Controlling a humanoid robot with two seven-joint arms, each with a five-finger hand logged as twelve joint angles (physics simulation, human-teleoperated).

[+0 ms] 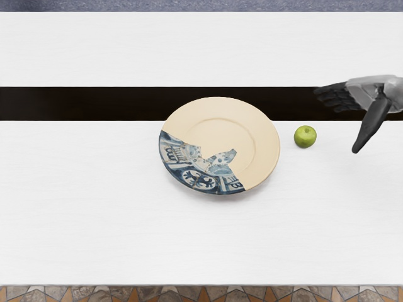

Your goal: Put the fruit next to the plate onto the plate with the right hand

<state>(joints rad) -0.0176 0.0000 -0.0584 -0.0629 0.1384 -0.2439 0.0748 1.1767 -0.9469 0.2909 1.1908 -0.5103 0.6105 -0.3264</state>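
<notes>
**Apple beside the plate, right hand open above it**

From the head view I see the green apple (305, 136) sitting on the white desk (126, 220), just off the right rim of the plate (261, 126). There is a narrow strip of desk between the two, so they do not touch. The apple stands upright with its stem dimple facing up.

The plate lies flat near the middle of the desk. Most of it is plain cream, and its lower-left part carries a blue and white pattern. Nothing lies on it.

My right hand (365, 97) comes in from the right edge, up and to the right of the apple and apart from it. The hand is wide and holds nothing. Its dark fingers (332, 95) reach leftward over the dark band (94, 104) that runs across the desk behind the plate. One long digit (367, 129) points down and to the left, ending over the white surface to the right of the apple. I cannot tell how high the hand is above the desk.

A strip of patterned floor tiles (201, 294) shows along the bottom edge.
</notes>
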